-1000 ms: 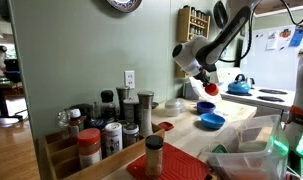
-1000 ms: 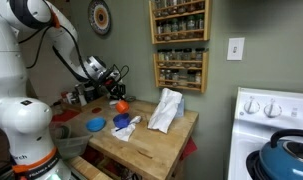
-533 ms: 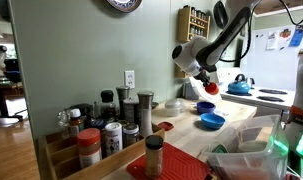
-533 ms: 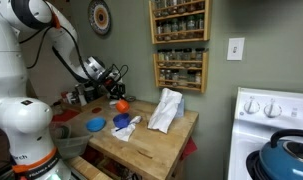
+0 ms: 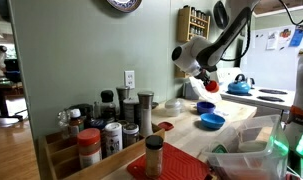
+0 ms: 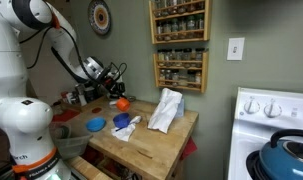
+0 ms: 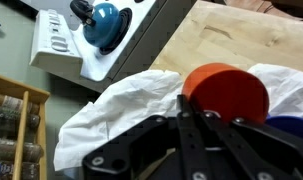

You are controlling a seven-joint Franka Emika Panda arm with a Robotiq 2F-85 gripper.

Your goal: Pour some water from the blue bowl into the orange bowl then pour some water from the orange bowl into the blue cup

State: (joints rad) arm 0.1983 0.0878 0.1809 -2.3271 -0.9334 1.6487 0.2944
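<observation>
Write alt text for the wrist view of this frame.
The black gripper grips the orange bowl above a crumpled white cloth lying on a wooden counter. At the upper left, a pale blue kettle sits on a white stove.

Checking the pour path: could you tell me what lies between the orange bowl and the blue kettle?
A crumpled white cloth on the wooden counter, in the wrist view.
</observation>
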